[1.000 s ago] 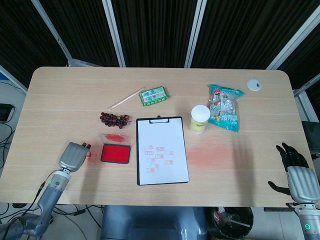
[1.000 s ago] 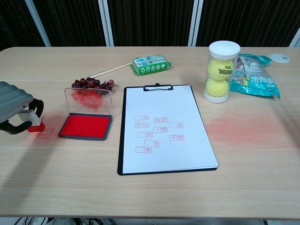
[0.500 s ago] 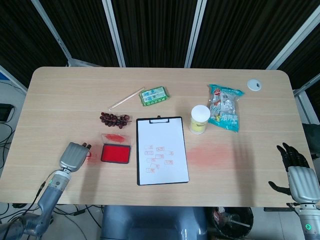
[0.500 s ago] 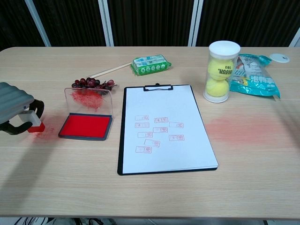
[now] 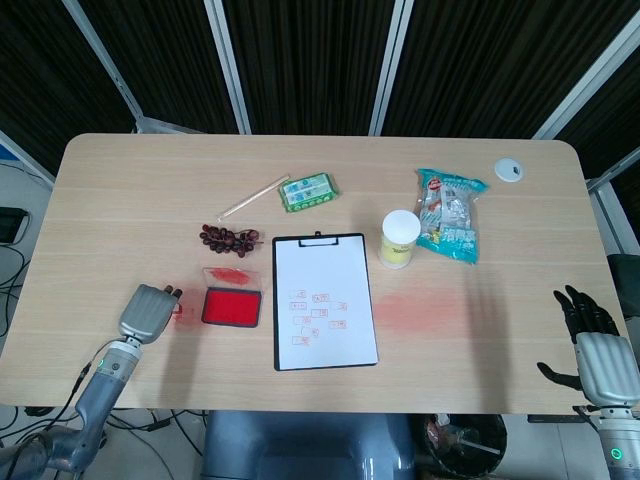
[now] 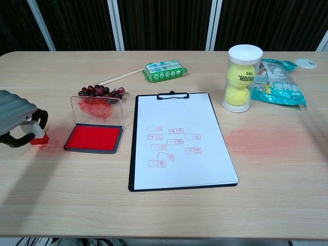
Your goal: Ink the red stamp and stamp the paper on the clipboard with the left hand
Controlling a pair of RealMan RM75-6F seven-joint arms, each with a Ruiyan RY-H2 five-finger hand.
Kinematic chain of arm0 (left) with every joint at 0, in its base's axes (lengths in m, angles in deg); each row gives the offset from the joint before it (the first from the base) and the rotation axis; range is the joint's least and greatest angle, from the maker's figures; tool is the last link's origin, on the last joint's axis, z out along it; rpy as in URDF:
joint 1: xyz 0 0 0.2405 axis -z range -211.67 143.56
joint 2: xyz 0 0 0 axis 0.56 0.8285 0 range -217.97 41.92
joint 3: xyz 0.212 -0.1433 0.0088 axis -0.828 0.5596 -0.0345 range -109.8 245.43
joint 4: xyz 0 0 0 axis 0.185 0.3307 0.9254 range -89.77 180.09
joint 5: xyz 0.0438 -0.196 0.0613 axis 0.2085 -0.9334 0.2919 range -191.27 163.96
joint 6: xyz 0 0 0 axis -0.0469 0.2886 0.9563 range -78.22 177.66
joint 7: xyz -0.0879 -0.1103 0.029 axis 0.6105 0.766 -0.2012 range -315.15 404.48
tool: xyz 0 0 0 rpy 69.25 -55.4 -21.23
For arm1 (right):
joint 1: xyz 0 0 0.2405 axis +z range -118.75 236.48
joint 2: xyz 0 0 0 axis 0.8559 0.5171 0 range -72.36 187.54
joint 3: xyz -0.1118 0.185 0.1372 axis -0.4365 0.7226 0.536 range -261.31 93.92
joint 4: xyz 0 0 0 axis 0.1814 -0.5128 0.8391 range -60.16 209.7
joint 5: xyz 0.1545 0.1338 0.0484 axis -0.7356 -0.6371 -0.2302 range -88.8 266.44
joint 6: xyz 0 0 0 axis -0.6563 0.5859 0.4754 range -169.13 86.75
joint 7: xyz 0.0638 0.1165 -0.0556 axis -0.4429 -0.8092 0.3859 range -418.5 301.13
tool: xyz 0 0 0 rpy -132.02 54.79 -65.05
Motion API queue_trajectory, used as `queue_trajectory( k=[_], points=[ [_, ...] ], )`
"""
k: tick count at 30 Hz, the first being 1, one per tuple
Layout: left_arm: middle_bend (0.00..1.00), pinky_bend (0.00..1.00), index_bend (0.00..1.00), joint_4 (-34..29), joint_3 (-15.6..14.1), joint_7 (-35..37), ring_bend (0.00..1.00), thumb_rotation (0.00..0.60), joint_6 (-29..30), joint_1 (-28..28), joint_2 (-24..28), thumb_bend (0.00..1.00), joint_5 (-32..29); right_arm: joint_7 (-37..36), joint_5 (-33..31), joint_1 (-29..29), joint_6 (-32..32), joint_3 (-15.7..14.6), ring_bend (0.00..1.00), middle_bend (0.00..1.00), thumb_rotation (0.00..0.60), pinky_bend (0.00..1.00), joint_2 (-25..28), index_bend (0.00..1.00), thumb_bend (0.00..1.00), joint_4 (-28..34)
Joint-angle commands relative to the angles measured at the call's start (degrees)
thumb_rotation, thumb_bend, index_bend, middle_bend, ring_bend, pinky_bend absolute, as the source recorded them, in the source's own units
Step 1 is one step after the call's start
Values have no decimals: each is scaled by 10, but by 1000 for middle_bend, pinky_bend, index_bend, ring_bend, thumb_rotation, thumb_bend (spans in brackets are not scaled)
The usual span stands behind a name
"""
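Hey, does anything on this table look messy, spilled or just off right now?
Yes. A red ink smear stains the light wooden table right of the black clipboard, below the clear tube of yellow tennis balls. A fainter red smudge lies beside the open red ink pad, by the left hand.

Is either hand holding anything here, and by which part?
The left hand holds the red stamp by its upper body; the right hand holds nothing.

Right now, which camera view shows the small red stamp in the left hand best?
The chest view: the small red stamp, white on top with a red base, sits plainly between the left hand's fingers near the table. In the head view the hand covers it, showing only a red trace.
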State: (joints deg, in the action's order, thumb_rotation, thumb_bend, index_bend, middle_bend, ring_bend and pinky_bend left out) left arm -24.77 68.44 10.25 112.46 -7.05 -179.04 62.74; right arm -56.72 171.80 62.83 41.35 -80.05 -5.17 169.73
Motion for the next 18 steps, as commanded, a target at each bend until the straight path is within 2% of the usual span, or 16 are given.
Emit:
queue_trajectory(
  k=[1,9,11,18],
  points=[
    [517,1000,483,-1,1,-2,881,600,1,-1,0,436,-2,0,0,0,0,0,0,0,600,135,0,0,140,0],
    [523,1000,487,-37,7,-18,887,600,15,3,12,436,6,-2,2,0,-1,-1,0,0,600,135,1,0,140,1],
    [533,1000,496,-69,14,-32,897,600,26,11,19,436,19,-5,3,1,-1,-1,0,0,600,135,1,0,140,2],
    [558,1000,517,-144,40,-104,925,600,22,35,19,436,1,-15,1,1,-6,-2,0,0,600,135,4,0,140,4]
  ],
)
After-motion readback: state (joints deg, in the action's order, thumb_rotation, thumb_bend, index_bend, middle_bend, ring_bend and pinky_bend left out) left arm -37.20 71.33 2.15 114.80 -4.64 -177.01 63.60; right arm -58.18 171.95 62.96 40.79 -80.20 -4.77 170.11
